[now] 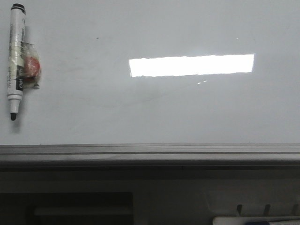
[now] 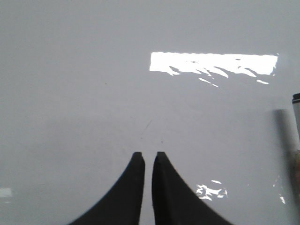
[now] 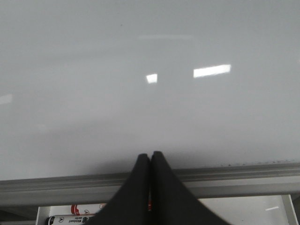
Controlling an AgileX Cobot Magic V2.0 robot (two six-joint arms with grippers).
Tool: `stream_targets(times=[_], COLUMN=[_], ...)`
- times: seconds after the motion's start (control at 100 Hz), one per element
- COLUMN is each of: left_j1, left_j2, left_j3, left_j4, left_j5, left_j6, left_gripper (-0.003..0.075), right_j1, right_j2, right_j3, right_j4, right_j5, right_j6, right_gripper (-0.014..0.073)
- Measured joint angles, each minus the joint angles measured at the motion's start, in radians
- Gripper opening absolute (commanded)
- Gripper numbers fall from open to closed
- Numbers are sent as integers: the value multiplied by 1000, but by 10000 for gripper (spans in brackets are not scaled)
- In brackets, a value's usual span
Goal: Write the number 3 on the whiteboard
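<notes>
Front view shows marker (image 1: 15, 61) at whiteboard's (image 1: 187, 112) 9 o'clock; left gripper (image 2: 149, 157) & right gripper (image 3: 150, 157) clenched, empty.

One whiteboard (image 1: 187, 112) — one marker (image 1: 15, 58) on it

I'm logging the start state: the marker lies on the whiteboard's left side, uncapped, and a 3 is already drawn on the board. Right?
Not quite: no 3 is drawn yet. The front view shows the whiteboard blank apart from faint smudges and a light reflection. The rest holds: the marker lies on its left side, tip uncapped.
</notes>
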Motion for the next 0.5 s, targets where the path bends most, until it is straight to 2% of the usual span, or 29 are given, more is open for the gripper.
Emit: stream_targets(times=[0.08,0.15,0.39,0.5], left_j1=[-61,-126,-344,-431], left_j2=[62,116,293,357], left_j3=[0,0,-2,-2], left_j4=[0,0,-32,-62], left_j5=[-48,-91,-294,-313], left_j6=[0,0,-6,-6], left_gripper=[344,421,417,417], right_j1=[0,0,0,0], right_j2=[0,0,0,0], right_j3=[0,0,0,0], right_j4=[1,1,27,35], right_j5=[0,-7,-39,-41], right_j6=[0,0,0,0], right_gripper=[-61,-61,-61,-61])
